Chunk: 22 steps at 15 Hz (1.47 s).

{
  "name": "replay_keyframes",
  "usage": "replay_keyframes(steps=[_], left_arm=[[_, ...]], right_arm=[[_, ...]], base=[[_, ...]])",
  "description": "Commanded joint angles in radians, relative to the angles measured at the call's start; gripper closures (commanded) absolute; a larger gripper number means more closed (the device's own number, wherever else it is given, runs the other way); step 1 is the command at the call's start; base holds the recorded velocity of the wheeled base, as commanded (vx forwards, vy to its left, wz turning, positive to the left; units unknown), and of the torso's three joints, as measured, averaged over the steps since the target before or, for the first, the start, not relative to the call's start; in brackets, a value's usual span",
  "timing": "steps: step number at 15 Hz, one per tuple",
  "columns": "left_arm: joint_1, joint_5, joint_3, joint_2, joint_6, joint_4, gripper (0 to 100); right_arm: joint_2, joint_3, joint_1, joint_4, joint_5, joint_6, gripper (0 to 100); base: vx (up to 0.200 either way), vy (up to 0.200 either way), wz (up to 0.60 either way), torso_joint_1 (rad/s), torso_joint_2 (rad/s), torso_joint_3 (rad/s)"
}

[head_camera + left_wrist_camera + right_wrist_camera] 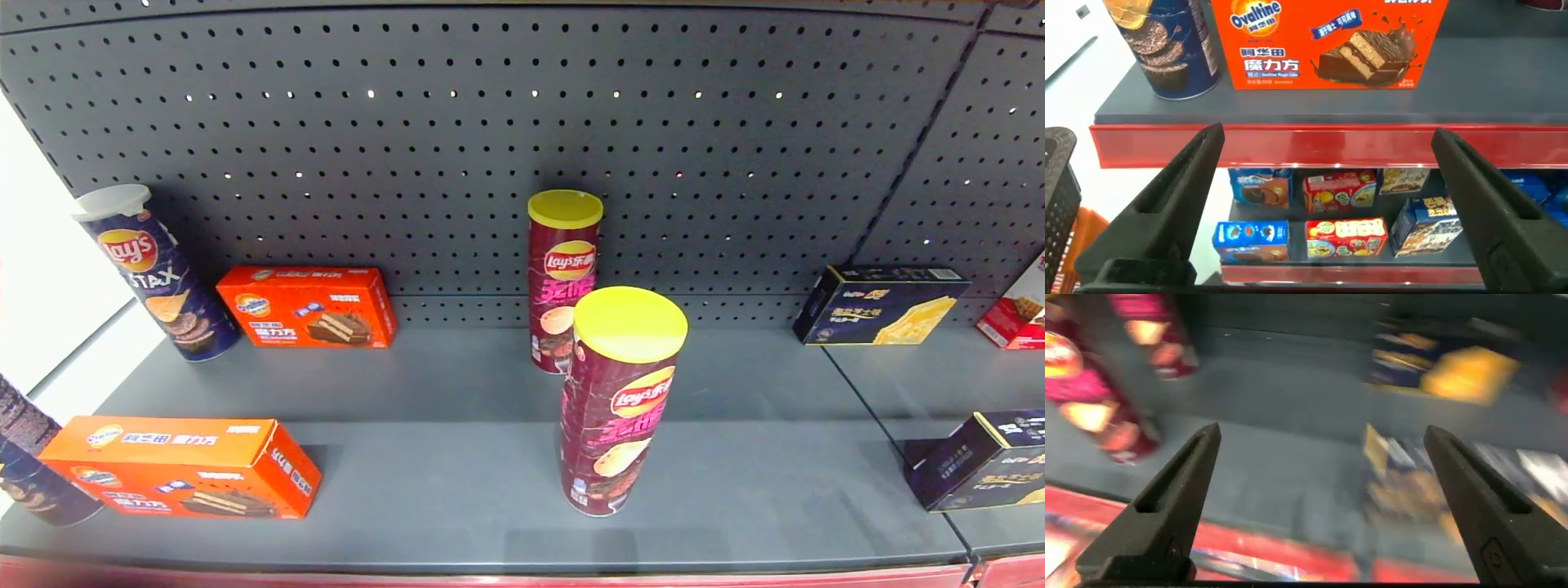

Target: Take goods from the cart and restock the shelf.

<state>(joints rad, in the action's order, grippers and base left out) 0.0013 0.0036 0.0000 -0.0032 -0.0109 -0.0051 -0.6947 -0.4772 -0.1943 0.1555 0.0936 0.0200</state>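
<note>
Hovering released, the left gripper faces the orange box ahead. The right gripper, also released, has 2 maroon cans ahead.

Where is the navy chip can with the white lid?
In the head view, the navy chip can stands back left on the shelf, just left of the rear orange box.

The left pincer has two matte black fingers, long wedges that narrow toward blunt tips, each with a shallow step moulded into its face. The right pincer is built alike, dark and angular, with a small round mark low on one side.
</note>
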Motion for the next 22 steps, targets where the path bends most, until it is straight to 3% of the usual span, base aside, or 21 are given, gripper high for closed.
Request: replay_keyframes(steps=[1, 5, 8, 12, 22], left_arm=[[0.0, 0.001, 0.0, 0.003, -0.001, -0.001, 0], [0.0, 0.004, 0.0, 0.003, -0.001, -0.001, 0], [0.0, 0.003, 0.0, 0.003, -0.001, -0.001, 0], [0.0, 0.001, 0.0, 0.003, -0.001, -0.001, 0], [0.0, -0.001, 0.0, 0.003, 0.0, -0.001, 0]], right_arm=[[-0.358, -0.054, -0.179, 0.139, 0.021, 0.017, 0], [-0.488, -0.055, -0.26, 0.183, 0.028, 0.018, 0], [-0.623, -0.043, -0.267, 0.406, 0.006, 0.02, 0], [-0.681, -0.05, -0.346, 0.415, 0.001, 0.02, 0], [-0.83, -0.159, -0.372, 0.423, 0.0, 0.021, 0]], base=[[0.0, 0.0, 0.0, 0.0, 0.0, 0.0], [0.0, 0.0, 0.0, 0.0, 0.0, 0.0], [0.0, 0.0, 0.0, 0.0, 0.0, 0.0], [0.0, 0.0, 0.0, 0.0, 0.0, 0.0], [0.0, 0.0, 0.0, 0.0, 0.0, 0.0]])
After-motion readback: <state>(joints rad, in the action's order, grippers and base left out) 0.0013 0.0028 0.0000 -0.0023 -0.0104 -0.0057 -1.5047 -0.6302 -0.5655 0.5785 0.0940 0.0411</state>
